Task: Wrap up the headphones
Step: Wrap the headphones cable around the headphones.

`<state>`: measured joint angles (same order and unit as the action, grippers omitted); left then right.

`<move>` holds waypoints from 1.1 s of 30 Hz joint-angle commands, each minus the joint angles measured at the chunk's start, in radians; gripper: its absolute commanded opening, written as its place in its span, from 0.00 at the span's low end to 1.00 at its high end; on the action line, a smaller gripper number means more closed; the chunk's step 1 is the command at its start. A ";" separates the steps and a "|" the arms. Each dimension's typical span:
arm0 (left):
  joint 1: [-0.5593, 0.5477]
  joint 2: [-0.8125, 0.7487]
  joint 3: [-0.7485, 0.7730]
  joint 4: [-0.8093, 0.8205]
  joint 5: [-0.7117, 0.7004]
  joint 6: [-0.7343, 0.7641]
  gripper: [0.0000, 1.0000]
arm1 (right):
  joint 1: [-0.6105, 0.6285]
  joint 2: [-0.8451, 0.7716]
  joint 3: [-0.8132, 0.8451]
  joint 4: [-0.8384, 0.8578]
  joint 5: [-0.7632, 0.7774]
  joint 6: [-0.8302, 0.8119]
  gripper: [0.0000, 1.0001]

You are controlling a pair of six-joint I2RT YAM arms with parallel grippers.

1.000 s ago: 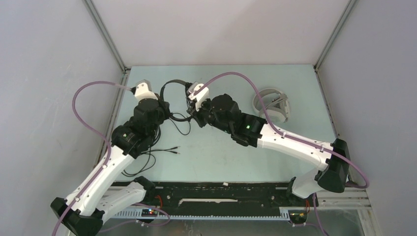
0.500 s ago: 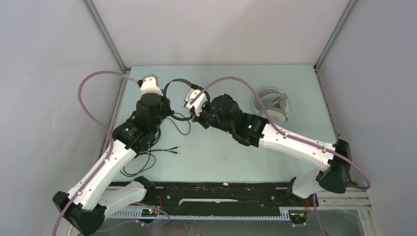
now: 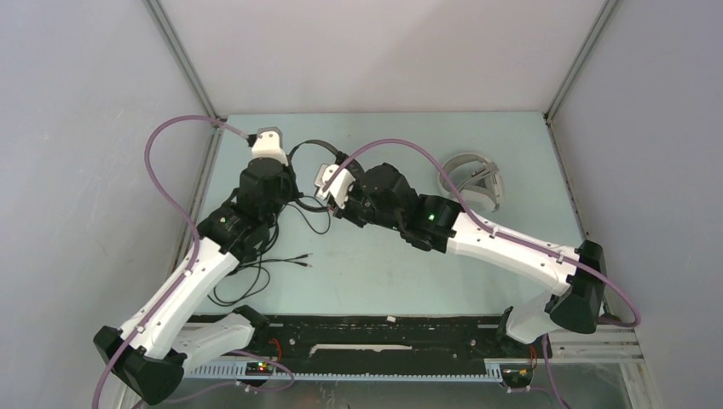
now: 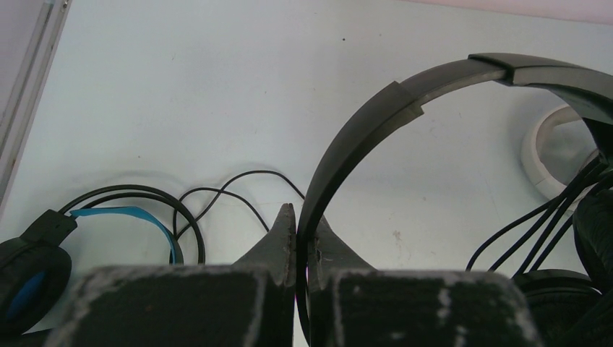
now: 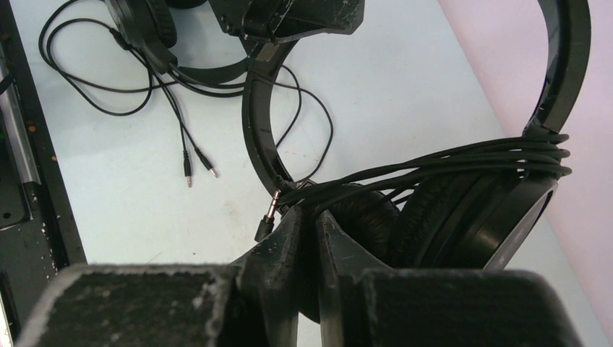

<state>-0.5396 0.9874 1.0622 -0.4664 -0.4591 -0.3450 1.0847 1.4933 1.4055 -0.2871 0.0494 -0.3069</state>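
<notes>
Overhead, your left arm point(image 3: 192, 281) and right arm point(image 3: 503, 243) meet over the far left part of the table point(image 3: 409, 273), with the slim black headset point(image 3: 307, 145) raised between their wrists. I judge it is held off the surface so that cable can pass around it freely. The white headset point(image 3: 471, 177) lies well apart at the far right, untouched, and loose black cable point(image 3: 256, 274) trails beside the left arm. From the left wrist, the left gripper point(image 4: 298, 235) is clamped on the slim headset's headband, fingers together on it, evidently serving as the anchor. The bulkier black headset point(image 4: 32, 264), blue-lined band showing, rests on the table at lower left, its cable not wound. From the right wrist, the right gripper point(image 5: 307, 224) sits at the earcups, which several turns of cable already cross; the plug point(image 5: 271, 208) pokes out just beside the fingertips. Those fingers stand nearly together with a thin gap, and I cannot tell whether they pinch the cable or merely touch it. Judgement: winding on this headset is close to done, with the plug end to secure; the blue-lined one awaits wrapping.
</notes>
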 commanded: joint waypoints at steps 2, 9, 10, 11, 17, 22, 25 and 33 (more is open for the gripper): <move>0.016 -0.010 0.086 0.090 -0.012 0.003 0.00 | 0.004 0.021 0.029 -0.081 0.009 -0.017 0.13; 0.032 -0.006 0.093 0.090 -0.013 -0.007 0.00 | 0.036 0.020 0.030 -0.124 -0.036 -0.075 0.14; 0.032 -0.003 0.095 0.090 -0.011 -0.009 0.00 | 0.042 0.020 0.030 -0.132 -0.037 -0.084 0.14; 0.033 -0.002 0.098 0.090 -0.009 -0.013 0.00 | 0.049 0.022 0.029 -0.137 -0.038 -0.093 0.15; 0.033 0.003 0.108 0.087 0.001 -0.024 0.00 | 0.062 0.039 0.029 -0.119 -0.021 -0.093 0.17; 0.033 0.001 0.107 0.079 0.012 -0.042 0.00 | 0.070 0.049 0.027 -0.084 0.025 -0.077 0.19; 0.033 -0.012 0.095 0.078 0.039 -0.069 0.00 | 0.068 0.051 0.010 -0.026 0.080 -0.067 0.19; 0.033 -0.024 0.039 0.110 0.130 -0.162 0.00 | 0.077 0.068 0.010 0.072 0.026 0.031 0.19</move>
<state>-0.5087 0.9989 1.0740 -0.4808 -0.4099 -0.3931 1.1481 1.5402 1.4109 -0.2779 0.1089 -0.3450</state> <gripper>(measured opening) 0.025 0.190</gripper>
